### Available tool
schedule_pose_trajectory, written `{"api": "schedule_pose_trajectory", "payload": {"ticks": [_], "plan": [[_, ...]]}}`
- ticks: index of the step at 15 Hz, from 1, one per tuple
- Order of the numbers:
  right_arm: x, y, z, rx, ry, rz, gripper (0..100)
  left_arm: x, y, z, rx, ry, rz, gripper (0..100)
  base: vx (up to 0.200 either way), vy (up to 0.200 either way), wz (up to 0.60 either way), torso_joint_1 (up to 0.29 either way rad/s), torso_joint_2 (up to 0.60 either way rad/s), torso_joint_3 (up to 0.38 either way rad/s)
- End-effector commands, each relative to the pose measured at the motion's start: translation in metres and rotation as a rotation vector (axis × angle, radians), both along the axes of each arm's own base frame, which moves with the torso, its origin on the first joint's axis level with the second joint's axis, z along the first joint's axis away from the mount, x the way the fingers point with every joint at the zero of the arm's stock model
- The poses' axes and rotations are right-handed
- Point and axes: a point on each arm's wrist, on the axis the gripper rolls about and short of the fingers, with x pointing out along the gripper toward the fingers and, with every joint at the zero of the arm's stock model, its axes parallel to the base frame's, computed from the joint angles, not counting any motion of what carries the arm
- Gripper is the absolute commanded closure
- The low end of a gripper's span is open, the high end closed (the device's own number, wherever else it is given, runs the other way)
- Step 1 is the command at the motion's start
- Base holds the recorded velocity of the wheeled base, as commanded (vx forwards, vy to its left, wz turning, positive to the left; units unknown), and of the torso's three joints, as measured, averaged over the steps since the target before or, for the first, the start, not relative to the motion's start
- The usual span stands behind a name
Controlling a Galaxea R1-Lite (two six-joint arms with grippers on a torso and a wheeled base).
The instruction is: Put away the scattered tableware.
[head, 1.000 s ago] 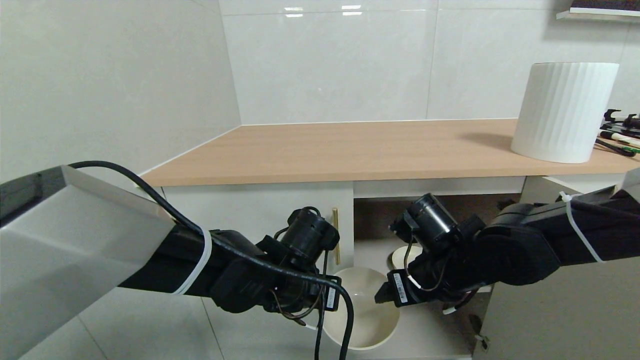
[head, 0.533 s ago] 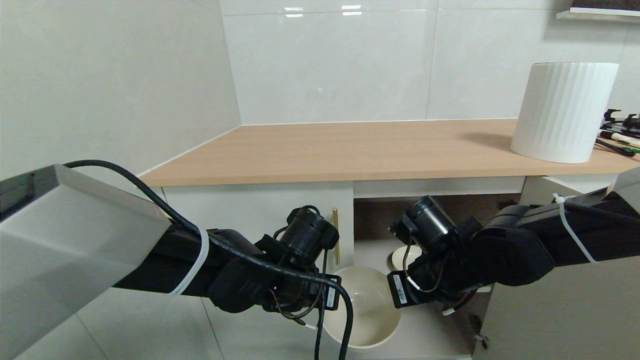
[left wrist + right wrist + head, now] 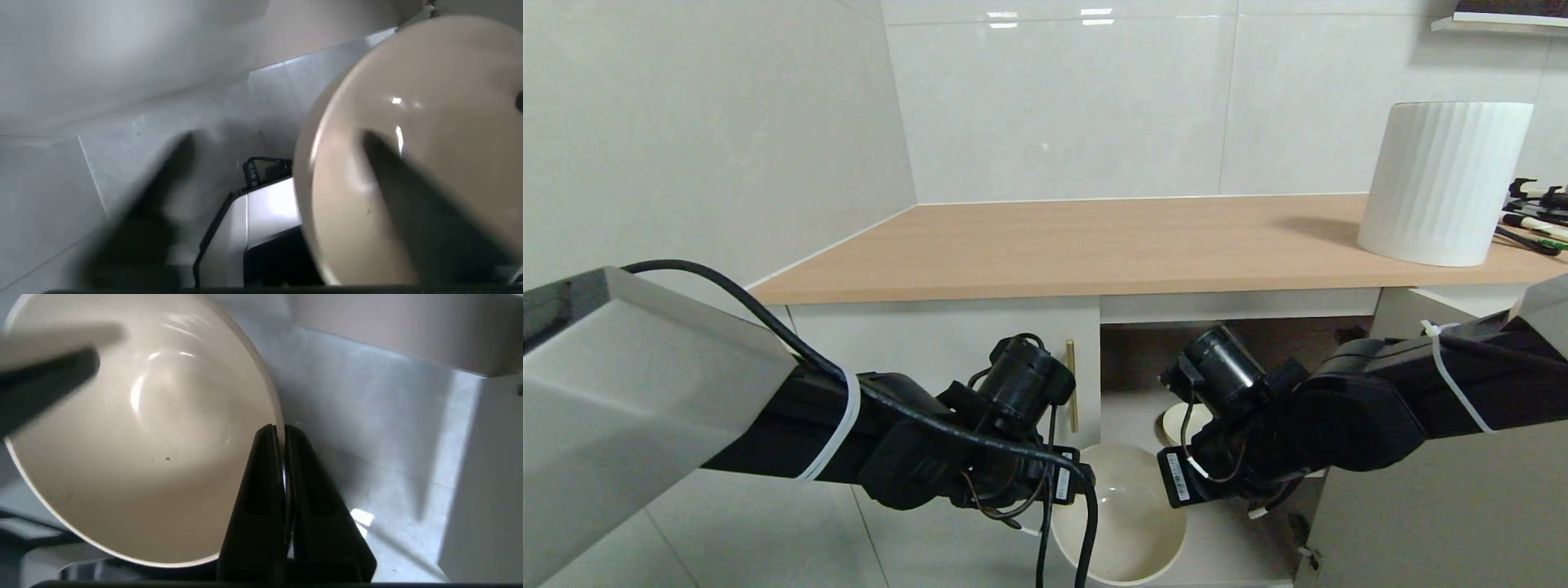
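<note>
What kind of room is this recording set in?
Most likely a kitchen: a wooden countertop runs along a tiled wall, an open cabinet beneath it has a small dish inside, and a cream bowl is just in front of the opening.

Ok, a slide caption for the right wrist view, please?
Right hand clamped on the rim of a cream bowl.

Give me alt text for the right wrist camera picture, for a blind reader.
The right pincer grips the rim of a cream bowl, one dark finger inside and one outside. A pale grey surface lies beyond the bowl.
</note>
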Motion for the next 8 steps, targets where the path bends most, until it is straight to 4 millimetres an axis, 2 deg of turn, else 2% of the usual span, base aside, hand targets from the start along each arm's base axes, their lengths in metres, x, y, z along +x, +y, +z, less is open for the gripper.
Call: {"api": "schedule_pose_trajectory", "payload": {"ticks": [1,3,5,8], "plan": [[-0.001,-0.004,-0.004,-0.028,-0.011,-0.022,100,-0.001,0.001,0.005,-0.019,-0.008,0.012,0,0.0,0.0,0.0,0.0,0.0,0.0],[0.0,-0.013,-0.012,-0.046,-0.044,-0.062,100,0.001,0.001,0.011,-0.039,-0.017,0.027,0,0.0,0.0,0.0,0.0,0.0,0.0],[0.009,-0.029,-0.03,-0.052,-0.165,-0.154,100,0.003,0.003,0.013,-0.046,-0.022,0.039,0,0.0,0.0,0.0,0.0,0.0,0.0],[0.038,-0.051,-0.05,-0.009,-0.255,-0.262,100,0.002,0.003,0.015,-0.052,-0.026,0.039,0,0.0,0.0,0.0,0.0,0.0,0.0]]}}
